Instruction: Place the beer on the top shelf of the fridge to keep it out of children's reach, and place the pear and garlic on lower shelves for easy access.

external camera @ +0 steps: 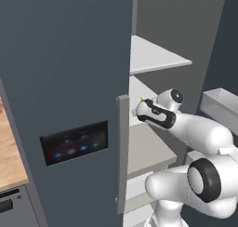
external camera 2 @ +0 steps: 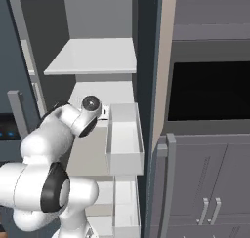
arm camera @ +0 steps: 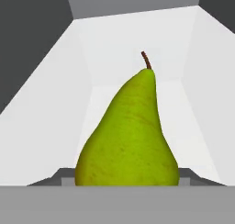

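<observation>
The fridge [external camera: 69,58] stands open on its right side, with white shelves inside. My gripper [external camera: 142,105] reaches in beneath the top shelf [external camera: 155,56], at the level of the lower shelves [external camera 2: 105,93]. It is shut on the pear [arm camera: 128,136], a yellow-green fruit with a brown stem held upright between the fingertips [arm camera: 59,176]. A sliver of the pear [external camera: 142,100] peeks out past the hand in the left base view. White shelf surface lies below and behind the fruit; whether the pear touches it I cannot tell. The beer and the garlic are out of view.
A white door bin [external camera 2: 124,139] hangs just right of the hand. The closed fridge door with its lit black panel [external camera: 74,148] and handle [external camera: 122,151] is on the left. Grey cupboards [external camera 2: 210,183] and a black oven opening [external camera 2: 210,90] flank the right.
</observation>
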